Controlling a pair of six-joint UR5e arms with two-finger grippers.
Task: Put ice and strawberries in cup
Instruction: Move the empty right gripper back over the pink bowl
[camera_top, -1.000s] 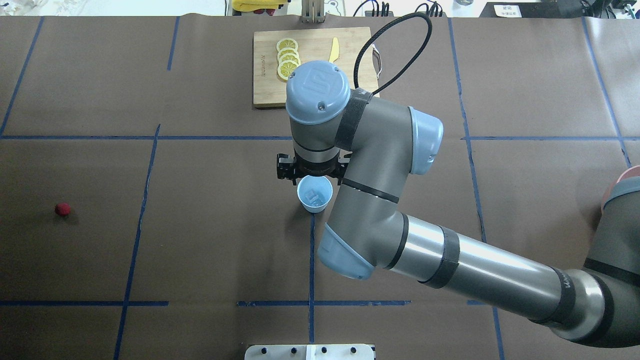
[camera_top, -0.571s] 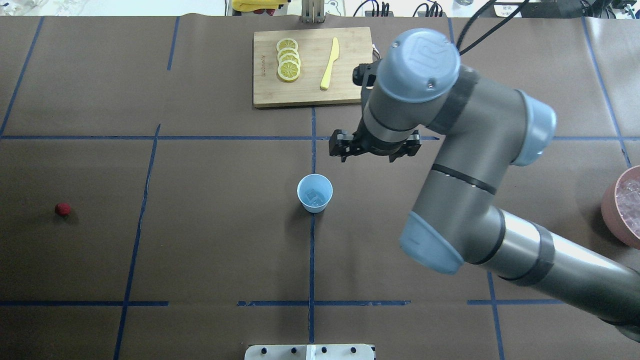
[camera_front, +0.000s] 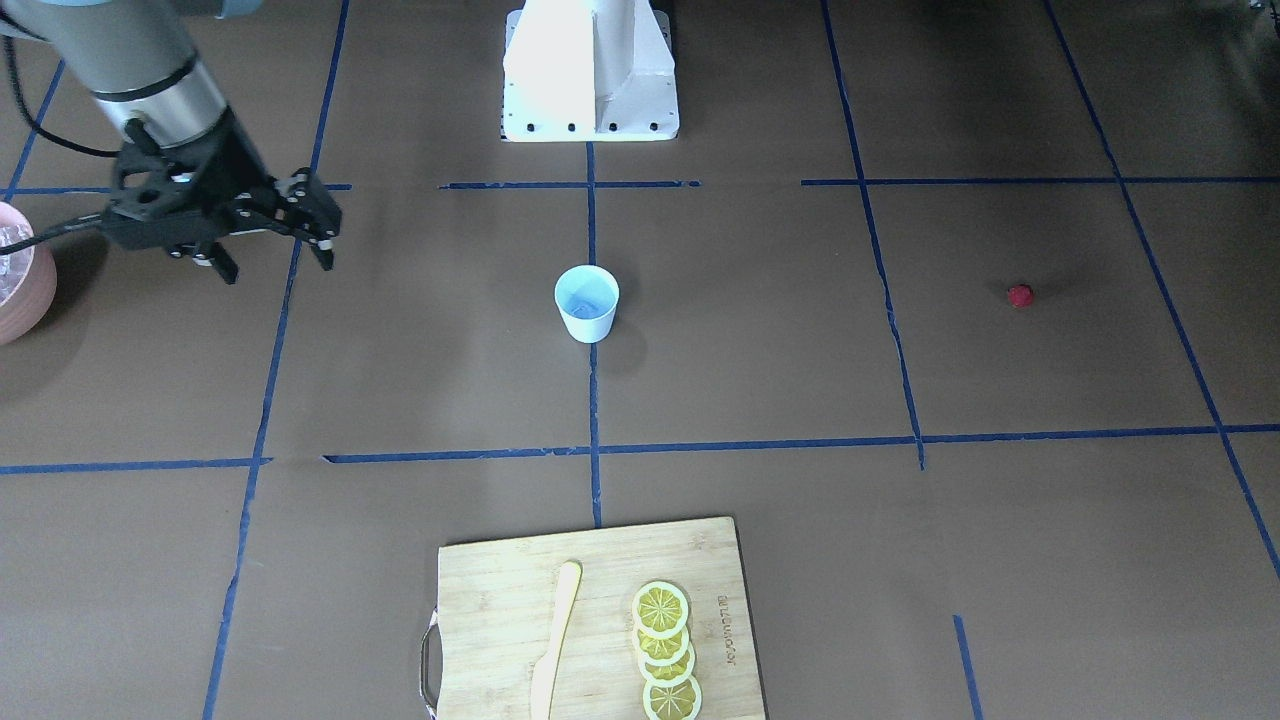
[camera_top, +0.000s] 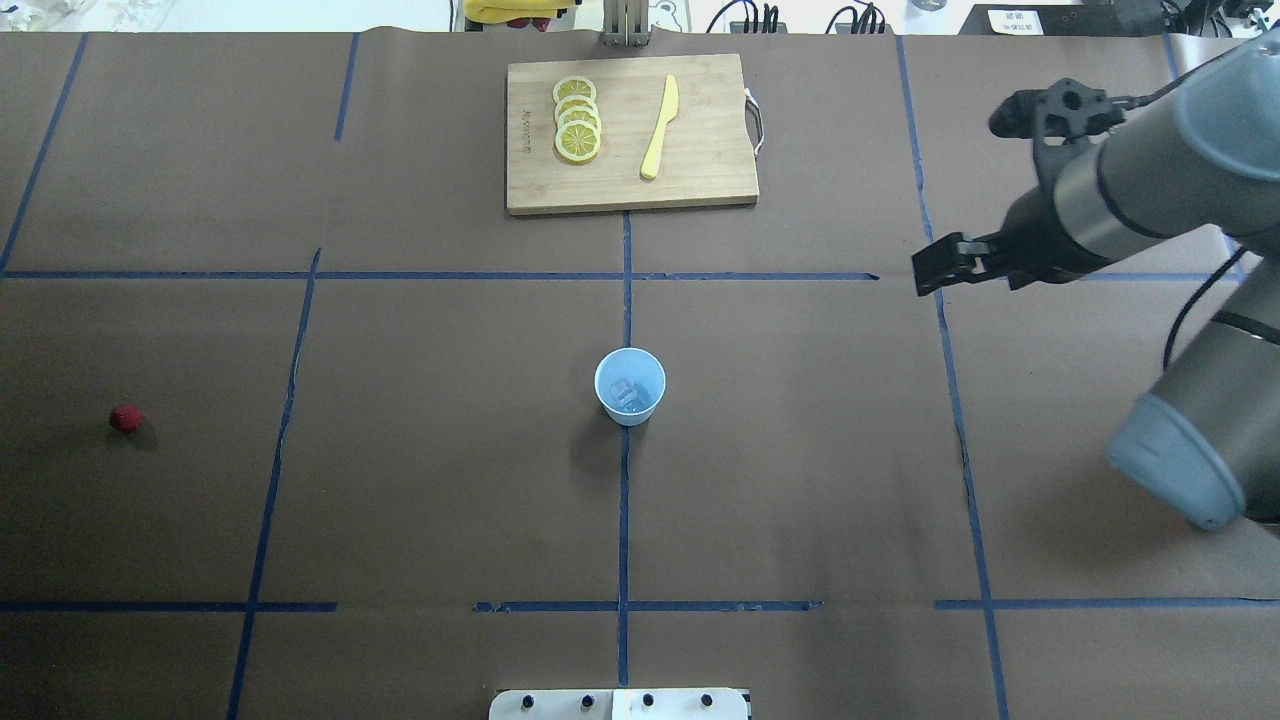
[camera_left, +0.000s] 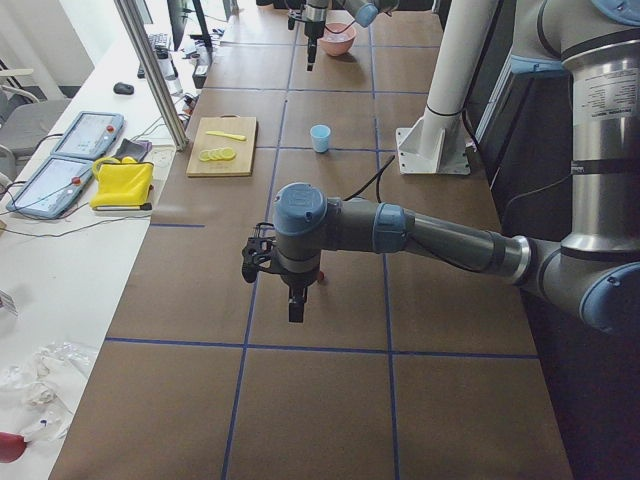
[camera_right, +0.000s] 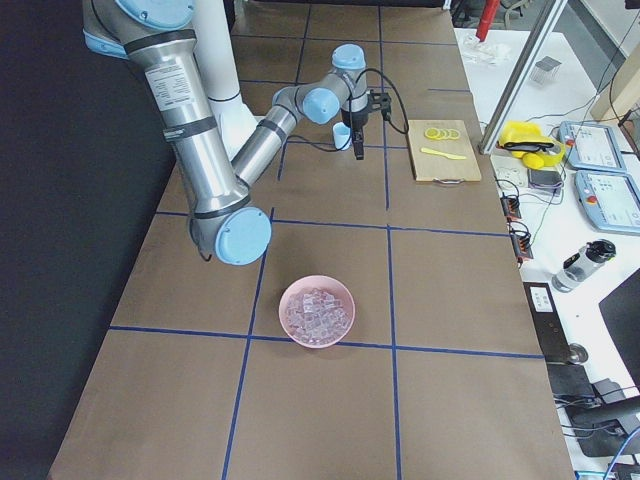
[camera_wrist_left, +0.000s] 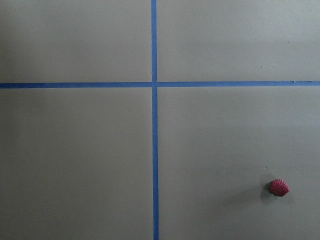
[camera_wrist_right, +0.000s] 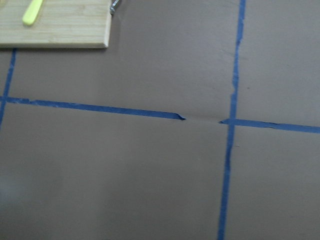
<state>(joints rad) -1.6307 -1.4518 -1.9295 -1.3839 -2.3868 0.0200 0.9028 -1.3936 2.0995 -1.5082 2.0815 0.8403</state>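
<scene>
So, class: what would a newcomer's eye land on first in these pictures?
The pale blue cup stands alone at the table's centre, ice inside it. The right gripper hangs open near the pink bowl, while a lone red strawberry lies far across the table.

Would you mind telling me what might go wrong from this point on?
1. The strawberry is tiny and round, so an off-centre pinch may send it rolling away.
2. The cup is small and stands free. A low approach could knock it over and spill the ice already inside.

Wooden board (camera_top: 710, 130); cup (camera_top: 607, 380) perhaps smooth plastic.
</scene>
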